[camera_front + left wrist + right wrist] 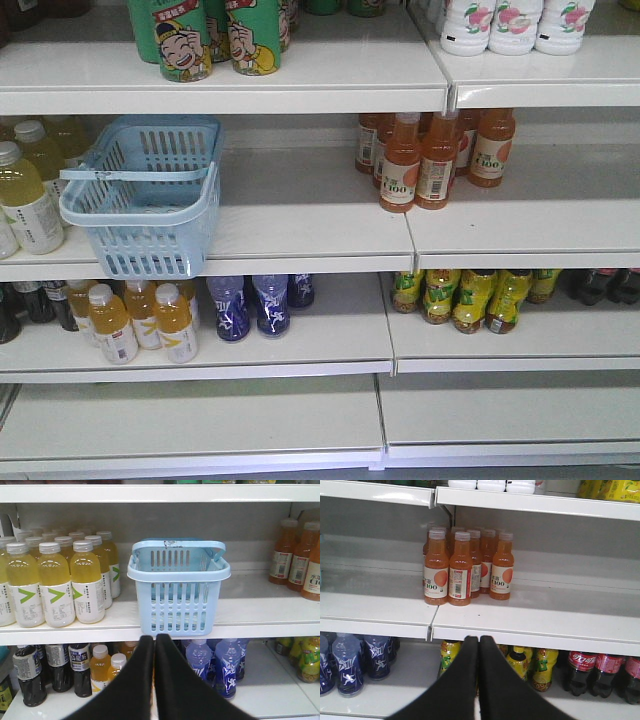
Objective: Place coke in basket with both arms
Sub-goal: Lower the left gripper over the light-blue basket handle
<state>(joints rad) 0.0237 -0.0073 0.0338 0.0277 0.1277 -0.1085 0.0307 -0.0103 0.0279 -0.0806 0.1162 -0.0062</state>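
Note:
The light blue slotted basket [150, 250] stands on the middle shelf at the left, its front hanging slightly over the shelf edge and its handle lying across the rim. In the left wrist view the basket [177, 605] is straight ahead, just above and beyond my left gripper [154, 638], which is shut and empty. My right gripper [479, 639] is shut and empty, below the middle shelf's front edge. No red coke can shows in any view. Neither arm shows in the front view.
Yellow drink bottles [55, 580] stand left of the basket. Orange juice bottles [430, 160] stand on the middle shelf to the right, and also show in the right wrist view [462, 567]. On the shelf below are blue bottles [220, 665] and dark cola bottles with red labels [600, 672].

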